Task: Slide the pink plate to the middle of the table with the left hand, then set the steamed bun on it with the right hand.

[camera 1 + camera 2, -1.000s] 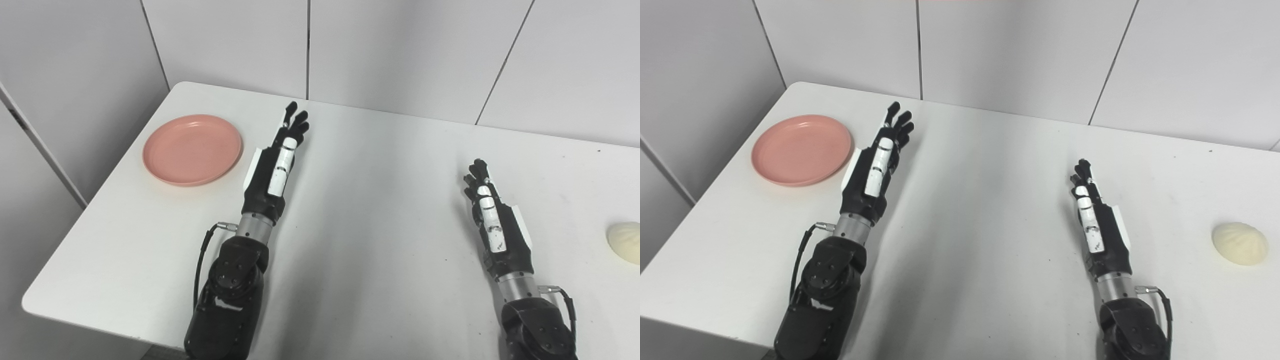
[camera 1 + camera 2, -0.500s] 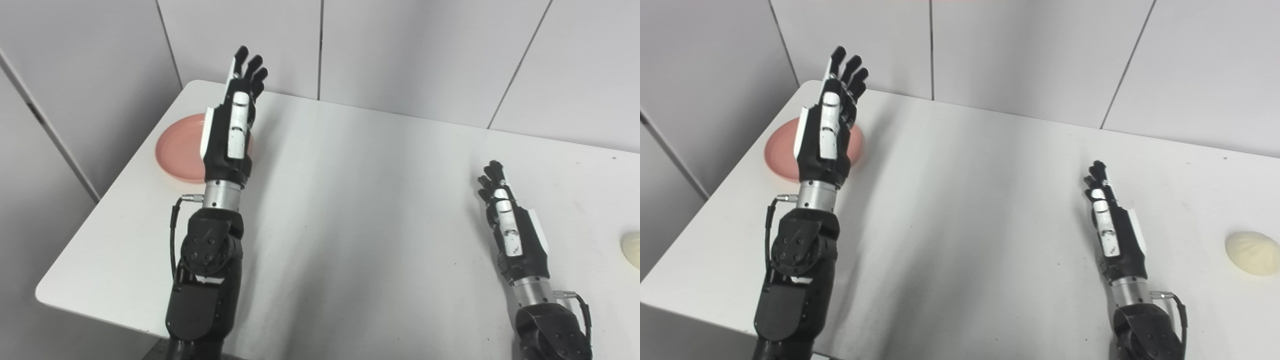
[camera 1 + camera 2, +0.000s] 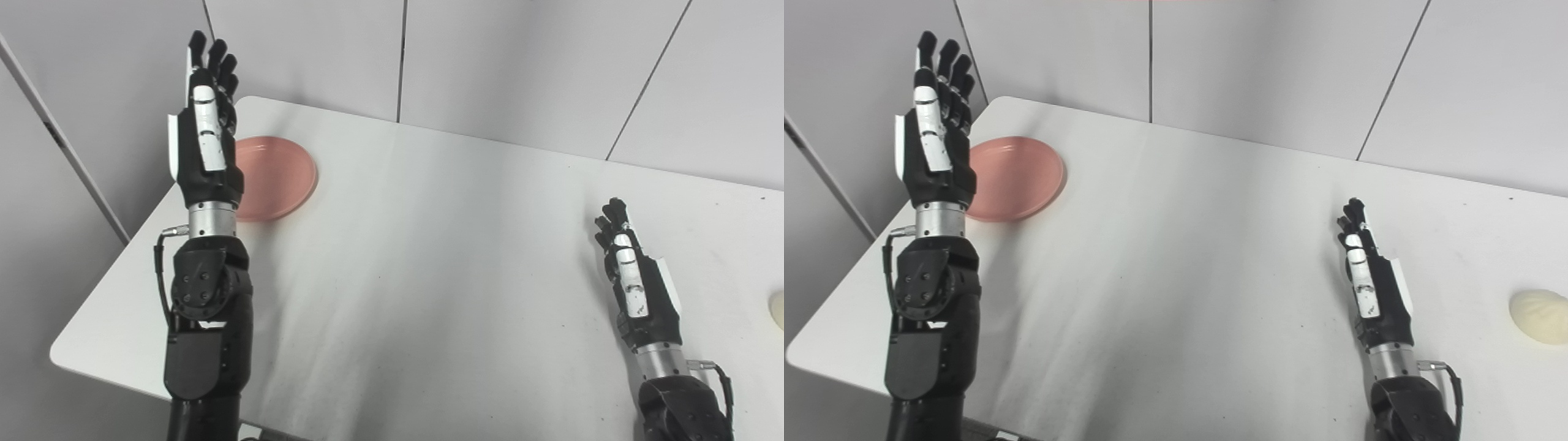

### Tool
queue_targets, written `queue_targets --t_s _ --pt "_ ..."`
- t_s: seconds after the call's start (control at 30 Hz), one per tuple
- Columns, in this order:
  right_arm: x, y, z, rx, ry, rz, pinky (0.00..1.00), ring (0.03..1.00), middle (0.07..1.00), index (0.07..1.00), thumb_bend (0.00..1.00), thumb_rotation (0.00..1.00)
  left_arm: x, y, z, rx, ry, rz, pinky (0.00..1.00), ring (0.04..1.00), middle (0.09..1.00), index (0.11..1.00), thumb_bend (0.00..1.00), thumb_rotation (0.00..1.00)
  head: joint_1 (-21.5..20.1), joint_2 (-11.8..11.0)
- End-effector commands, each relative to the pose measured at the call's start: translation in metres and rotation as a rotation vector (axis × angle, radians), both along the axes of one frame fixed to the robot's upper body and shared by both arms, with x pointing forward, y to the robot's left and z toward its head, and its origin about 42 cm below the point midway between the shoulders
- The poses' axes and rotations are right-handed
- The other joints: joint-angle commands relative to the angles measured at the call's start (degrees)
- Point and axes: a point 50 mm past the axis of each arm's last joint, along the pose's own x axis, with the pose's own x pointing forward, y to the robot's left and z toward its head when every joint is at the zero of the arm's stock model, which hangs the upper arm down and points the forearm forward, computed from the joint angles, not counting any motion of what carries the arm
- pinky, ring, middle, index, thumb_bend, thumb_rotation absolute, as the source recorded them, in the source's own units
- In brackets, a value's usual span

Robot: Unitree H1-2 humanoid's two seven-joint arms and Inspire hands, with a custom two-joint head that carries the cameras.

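On my far left, my left robot hand (image 3: 934,144) is raised well above the worktop (image 3: 1176,257), held upright with its fingers (image 3: 944,61) stretched straight up and a little apart, holding nothing. From both head cameras it covers the left edge of the pink plate (image 3: 1020,177), so I see the robot hand in front of the plate and not on it. The plate lies flat near the worktop's far left corner, with nothing on it.

The middle of the white worktop shows only a few small dark specks.

Further right, my right robot hand (image 3: 1372,282) sits low over the worktop, edge-on to the cameras, its fingers extended forward and close beside one another, gripping nothing. I think it hovers just above the surface, though from this angle I cannot tell whether its underside touches.

At the far right, the steamed bun (image 3: 1537,315) rests on the worktop near the right edge, well apart from the right robot hand; in the left eye view it is cut off by the frame.
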Motion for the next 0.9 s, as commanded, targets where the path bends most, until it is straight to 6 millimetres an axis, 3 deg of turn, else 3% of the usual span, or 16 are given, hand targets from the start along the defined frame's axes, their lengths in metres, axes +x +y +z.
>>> queue_targets --t_s 0.0,0.37,0.87 --pt "-0.024 -0.013 -0.036 0.0 0.105 -0.028 1.0 1.0 1.0 1.0 0.2 1.0 0.007 0.011 0.02 0.016 -0.093 0.029 0.99 0.965 0.971 0.982 0.51 1.0 0.1 0.1" --pt "-0.023 -0.014 -0.036 0.003 0.097 -0.031 1.0 1.0 1.0 1.0 0.13 1.0 0.014 0.063 -0.001 -0.025 -0.061 0.111 1.0 0.974 0.98 0.992 0.54 1.0 1.0 0.0" --pt "-0.025 -0.014 -0.037 0.005 0.089 -0.032 1.0 1.0 1.0 1.0 0.17 1.0 0.027 0.1 -0.037 -0.108 0.008 0.149 1.0 0.978 0.978 0.996 0.55 1.0 0.6 0.2"
